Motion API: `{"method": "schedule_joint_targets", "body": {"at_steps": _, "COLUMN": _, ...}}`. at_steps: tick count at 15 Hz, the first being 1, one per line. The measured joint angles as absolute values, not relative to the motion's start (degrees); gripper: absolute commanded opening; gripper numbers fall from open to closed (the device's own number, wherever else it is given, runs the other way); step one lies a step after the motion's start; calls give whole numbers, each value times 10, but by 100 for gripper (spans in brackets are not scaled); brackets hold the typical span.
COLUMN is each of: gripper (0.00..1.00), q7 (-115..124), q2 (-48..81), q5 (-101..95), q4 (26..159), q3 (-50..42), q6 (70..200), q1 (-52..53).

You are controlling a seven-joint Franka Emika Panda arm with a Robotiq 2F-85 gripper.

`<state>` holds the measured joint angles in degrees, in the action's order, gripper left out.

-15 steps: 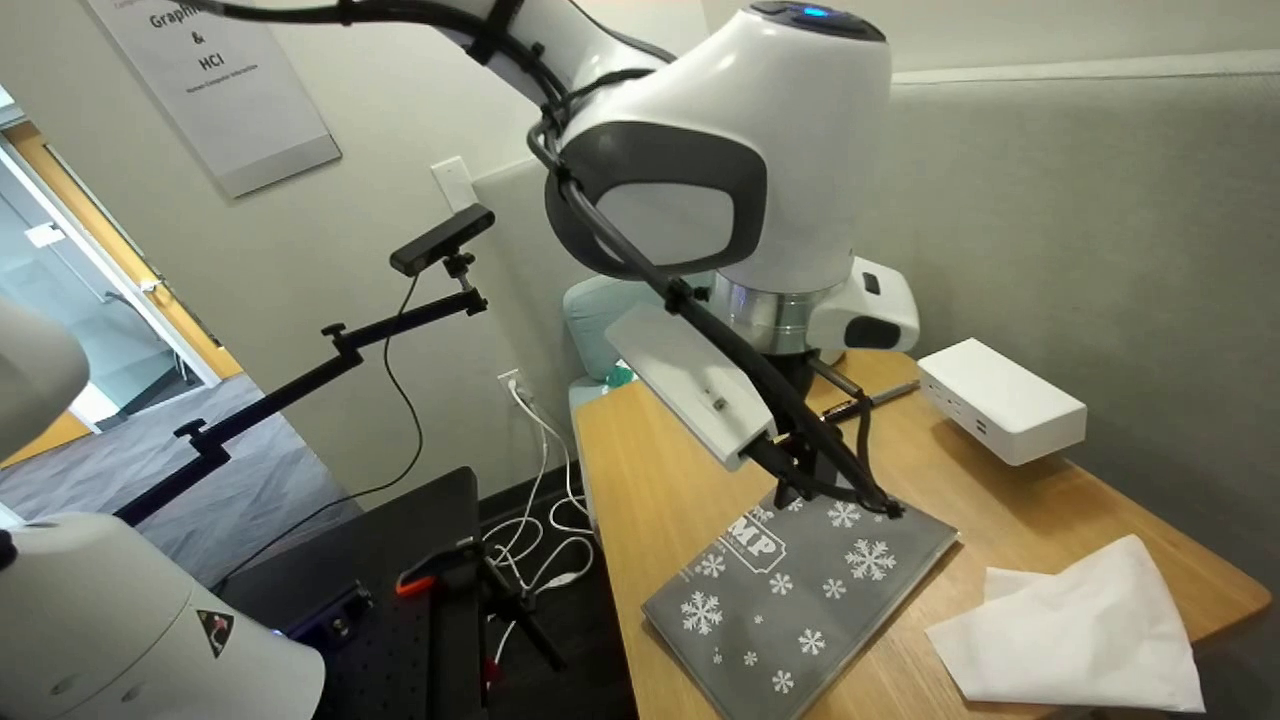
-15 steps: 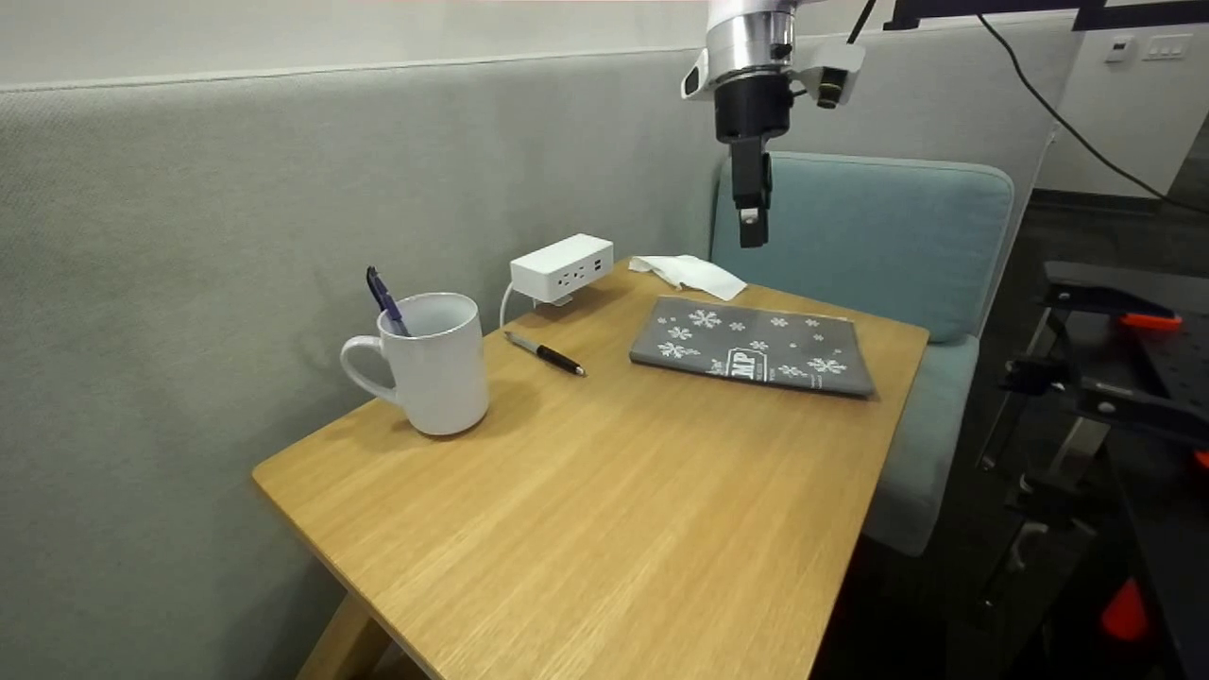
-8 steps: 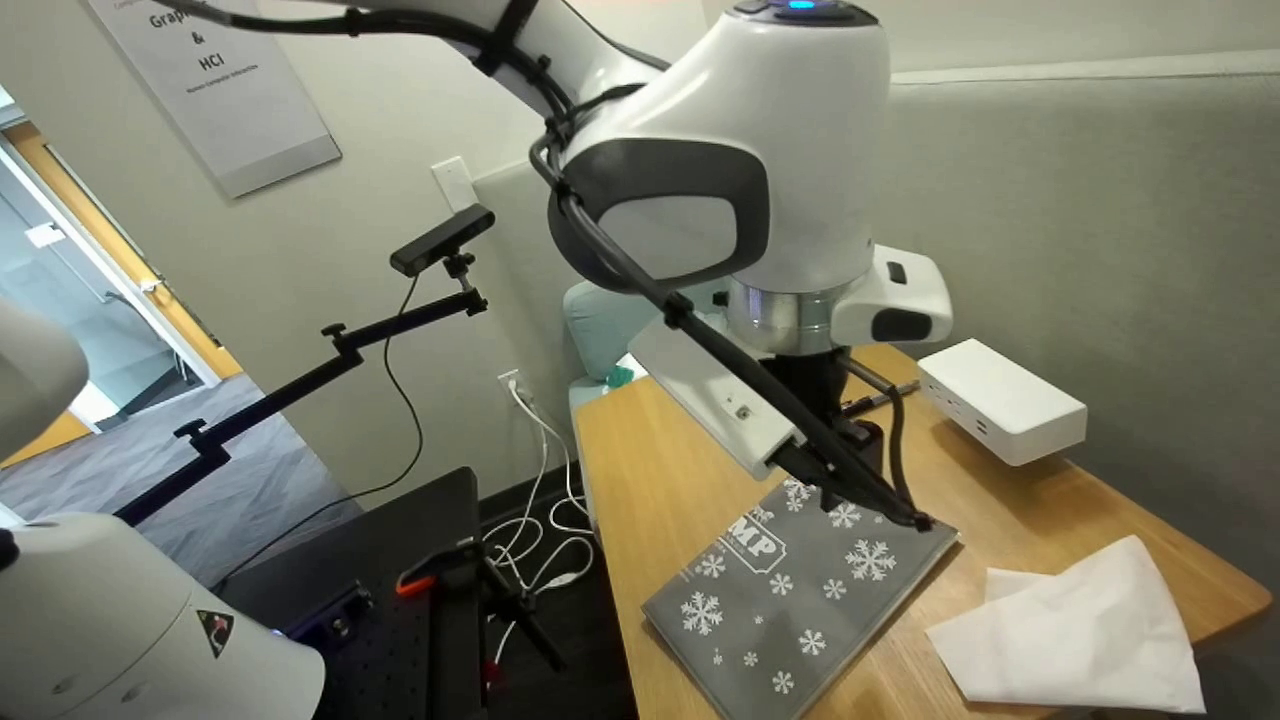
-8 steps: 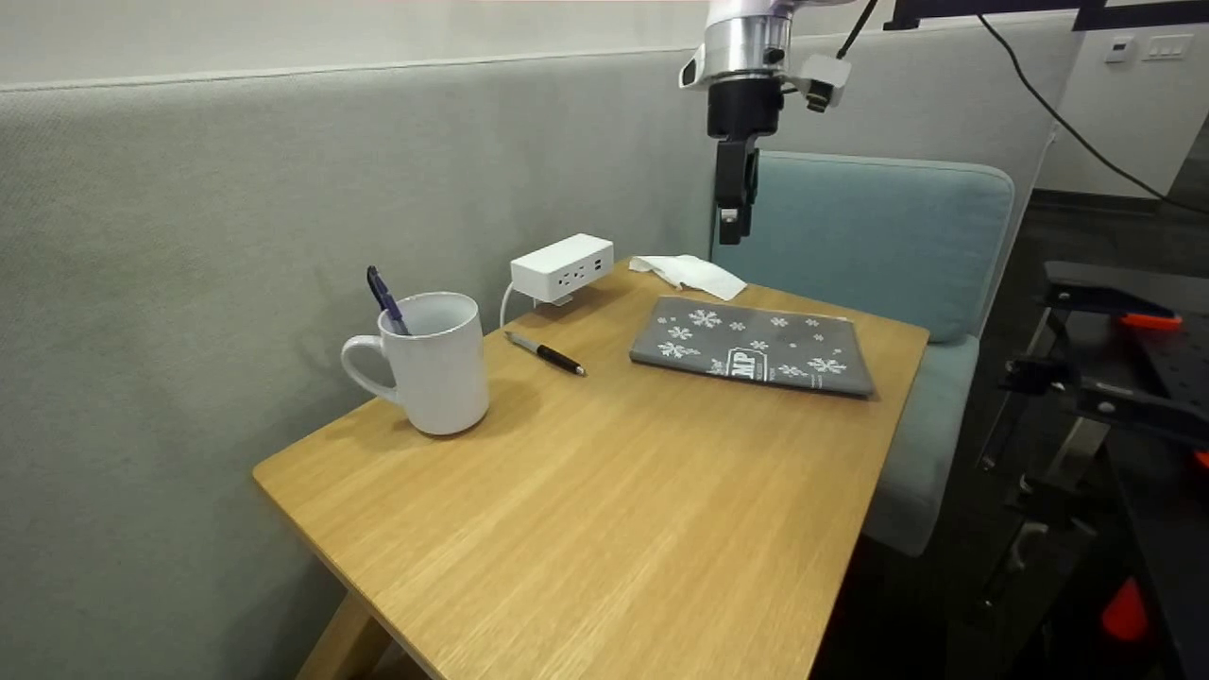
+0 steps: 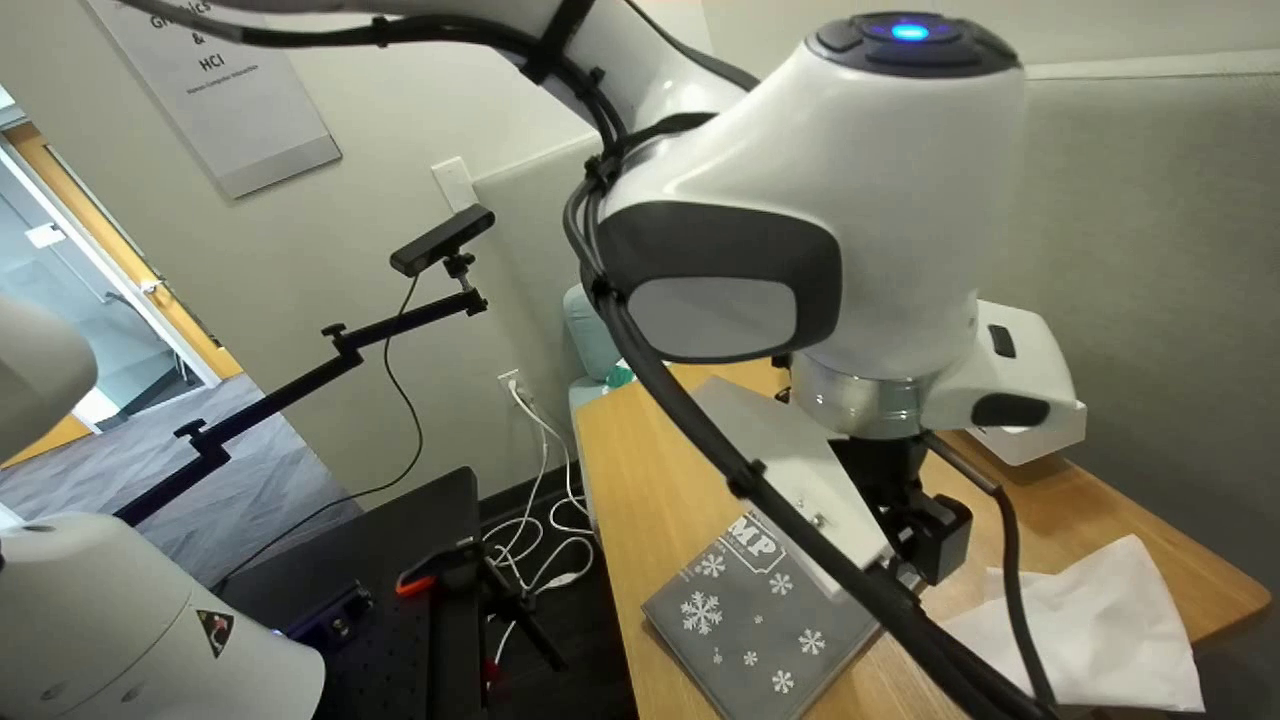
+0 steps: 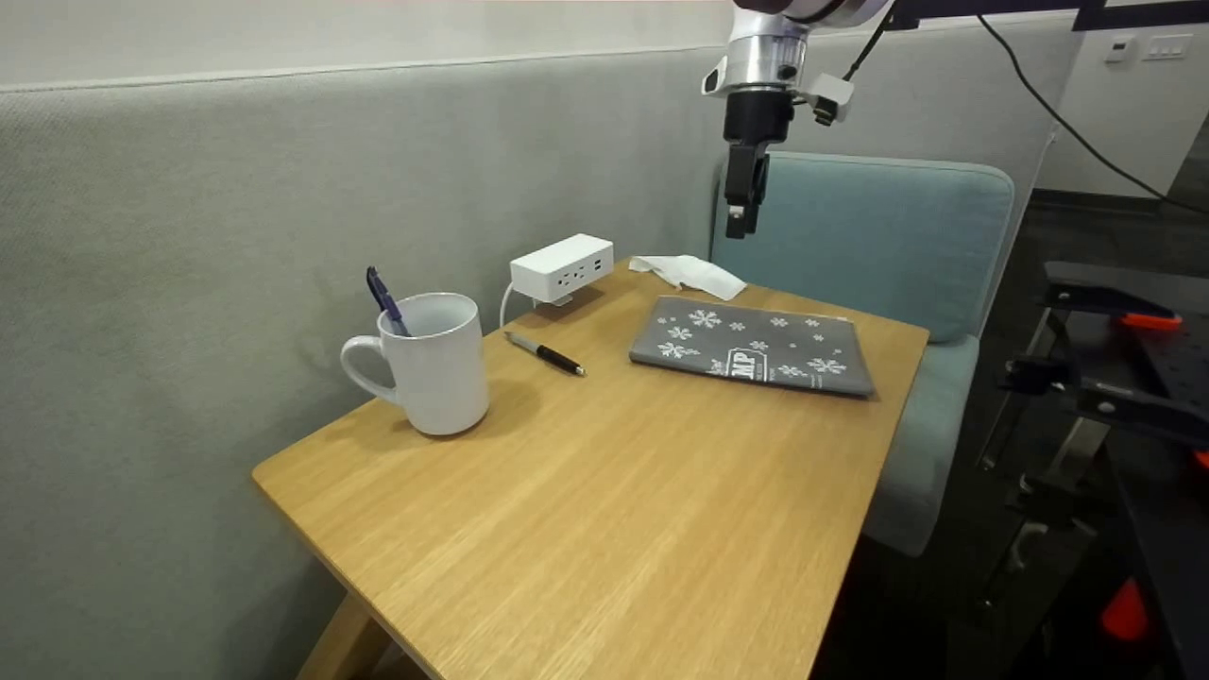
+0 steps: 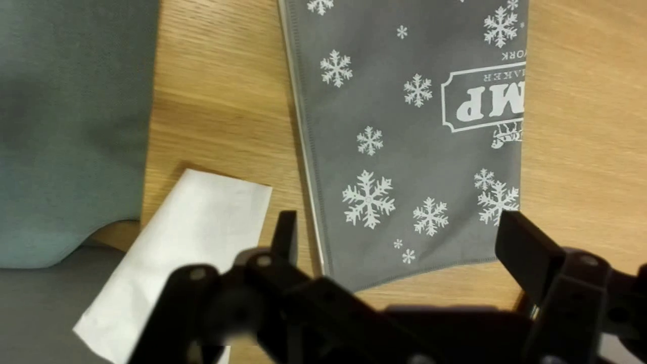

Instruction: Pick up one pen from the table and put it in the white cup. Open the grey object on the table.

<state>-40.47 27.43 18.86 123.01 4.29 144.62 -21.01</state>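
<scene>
One flat, snowflake-printed grey pouch (image 7: 399, 162) on a wood-grained table (image 7: 581, 126), end effector (image 7: 398, 235) wide above.

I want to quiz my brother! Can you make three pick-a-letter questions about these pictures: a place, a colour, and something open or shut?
1. Where's the black-and-grey pen? A: in the cup; B: on the table; C: on the chair.
2. What colour are the snowflakes? A: white; B: red; C: green.
3. The gripper is: A: shut on the cup; B: shut empty; C: open.

1 B: it lies there in an exterior view.
2 A: the wrist view shows them white on the grey object.
3 C: there, its fingers stand wide apart.
</scene>
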Motion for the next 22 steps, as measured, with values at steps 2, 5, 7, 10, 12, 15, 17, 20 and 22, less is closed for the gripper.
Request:
{"method": "schedule_joint_targets", "body": {"at_steps": 2, "gripper": 100, "q7": -429, "q2": 291, "q5": 198, "q4": 1218, "q3": 44, "q6": 1444, "q1": -224}}
{"method": "schedule_joint_targets", "body": {"at_steps": 5, "gripper": 100, "q7": -468, "q2": 320, "q5": 220, "q4": 1198, "q3": 55, "q6": 1434, "q1": -246}}
{"method": "schedule_joint_targets", "body": {"at_steps": 7, "gripper": 100, "q7": -497, "q2": 341, "q5": 241, "q4": 1180, "q3": 65, "q6": 1422, "q1": -261}}
{"method": "schedule_joint_targets", "body": {"at_steps": 10, "gripper": 100, "q7": -530, "q2": 373, "q5": 268, "q4": 1152, "q3": 76, "q6": 1406, "q1": -277}}
{"method": "schedule_joint_targets", "body": {"at_steps": 12, "gripper": 100, "q7": -549, "q2": 392, "q5": 281, "q4": 1132, "q3": 81, "q6": 1396, "q1": -285}}
{"method": "schedule_joint_targets", "body": {"at_steps": 15, "gripper": 100, "q7": -570, "q2": 420, "q5": 291, "q4": 1099, "q3": 85, "q6": 1373, "q1": -292}}
{"method": "schedule_joint_targets", "body": {"at_steps": 17, "gripper": 100, "q7": -583, "q2": 436, "q5": 295, "q4": 1079, "q3": 86, "q6": 1361, "q1": -293}}
{"method": "schedule_joint_targets", "body": {"at_steps": 20, "gripper": 100, "q7": -596, "q2": 457, "q5": 295, "q4": 1057, "q3": 88, "q6": 1357, "q1": -293}}
{"method": "schedule_joint_targets", "body": {"at_steps": 22, "gripper": 100, "q7": -602, "q2": 468, "q5": 295, "q4": 1045, "q3": 93, "q6": 1357, "q1": -293}}
